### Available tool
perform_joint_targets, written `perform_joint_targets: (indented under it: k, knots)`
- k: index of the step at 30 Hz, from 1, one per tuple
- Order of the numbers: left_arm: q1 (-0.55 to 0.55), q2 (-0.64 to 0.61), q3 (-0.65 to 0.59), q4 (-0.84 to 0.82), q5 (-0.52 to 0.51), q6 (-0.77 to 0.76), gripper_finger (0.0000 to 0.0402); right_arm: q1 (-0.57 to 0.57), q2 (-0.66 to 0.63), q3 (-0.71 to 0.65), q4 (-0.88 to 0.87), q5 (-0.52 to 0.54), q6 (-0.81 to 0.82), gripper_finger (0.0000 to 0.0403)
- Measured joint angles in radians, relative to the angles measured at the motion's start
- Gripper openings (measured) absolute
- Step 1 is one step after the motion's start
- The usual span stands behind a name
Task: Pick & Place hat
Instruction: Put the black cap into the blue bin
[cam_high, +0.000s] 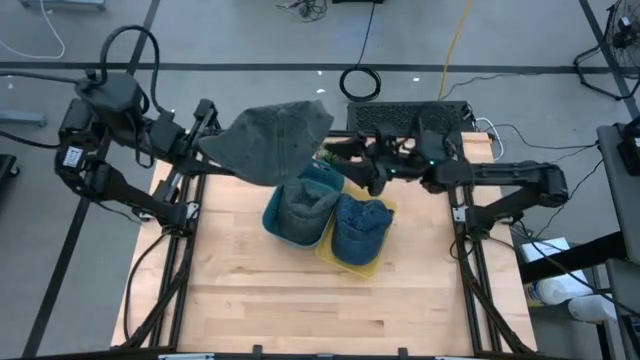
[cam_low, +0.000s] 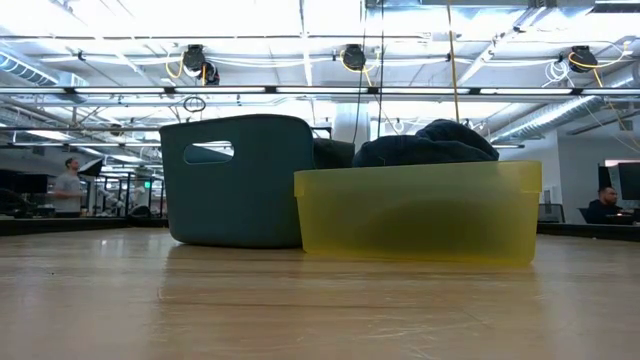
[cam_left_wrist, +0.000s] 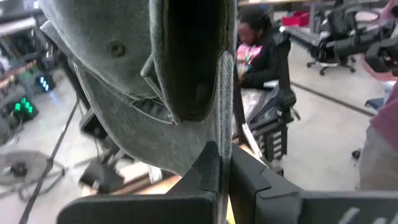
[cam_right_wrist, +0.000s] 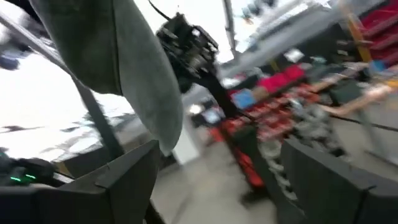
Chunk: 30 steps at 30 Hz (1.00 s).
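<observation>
My left gripper (cam_high: 210, 140) is shut on a grey cap (cam_high: 272, 140), which it holds up over the table's far edge, above the teal bin (cam_high: 300, 212). The cap fills the upper left and middle of the left wrist view (cam_left_wrist: 124, 81). My right gripper (cam_high: 338, 155) is open and reaches in from the right, close to the cap's right edge. In the right wrist view a grey flap of the cap (cam_right_wrist: 118, 56) hangs near one finger (cam_right_wrist: 134, 171); I cannot tell whether they touch. A second grey hat (cam_high: 300, 200) lies in the teal bin, and a blue hat (cam_high: 360, 225) lies in the yellow bin (cam_high: 372, 262). My left gripper pinches the cap's edge (cam_left_wrist: 221, 146) between its two shut fingers (cam_left_wrist: 205, 168). The fingers come at it roughly level from the table's left. The cap is lifted clear of table and bins and spreads out beyond the fingertips toward the right arm.
The teal bin (cam_low: 240, 180) and the yellow bin (cam_low: 420, 212) stand side by side at the table's middle, the blue hat (cam_low: 430, 145) heaped above the yellow rim. Bare wood (cam_high: 300, 310) fills the near half. A black keyboard-like box (cam_high: 405, 118) sits at the far edge. People sit beyond the table.
</observation>
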Motion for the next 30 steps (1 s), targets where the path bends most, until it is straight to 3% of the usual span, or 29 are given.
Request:
perform_joint_targets:
  k: [8,16,23,30]
  knots:
    - [0.000,0.003,-0.071,0.092,0.005,-0.012,0.0010,-0.007,0.146,0.155,0.076,-0.167,0.047,0.0325]
    - [0.000,-0.003,-0.112,0.099,-0.005,-0.054,0.0010,0.010,0.183,0.257,0.059,-0.223,0.030,0.0299]
    - [0.011,-0.004,-0.113,0.128,-0.020,-0.058,0.0010,0.025,0.185,0.256,0.038,-0.245,0.028,0.0196]
    - [0.015,-0.004,-0.112,0.130,-0.021,-0.069,0.0010,0.050,0.185,0.255,0.057,-0.259,-0.098,0.0028]
